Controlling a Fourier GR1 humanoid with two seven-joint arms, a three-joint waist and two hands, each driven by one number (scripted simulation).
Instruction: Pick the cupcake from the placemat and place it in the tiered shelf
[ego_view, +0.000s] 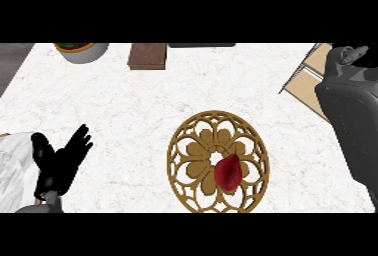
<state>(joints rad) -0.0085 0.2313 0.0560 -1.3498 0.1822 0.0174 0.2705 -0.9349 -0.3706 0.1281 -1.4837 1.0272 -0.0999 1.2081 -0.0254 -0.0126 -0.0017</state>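
A dark red cupcake lies on the round gold openwork placemat, right of the mat's centre and towards the front. The tiered shelf, with pale wooden boards and a thin dark frame, shows only partly at the far right edge. My right arm rises along the right edge as a large dark shape, and my right hand is up by the shelf, well away from the cupcake; its shape is unclear. My left hand rests open at the lower left, fingers up, holding nothing.
A grey pot with a plant stands at the back left. A brown wooden block lies at the back, with a dark flat object beside it at the back edge. The counter is pale marble.
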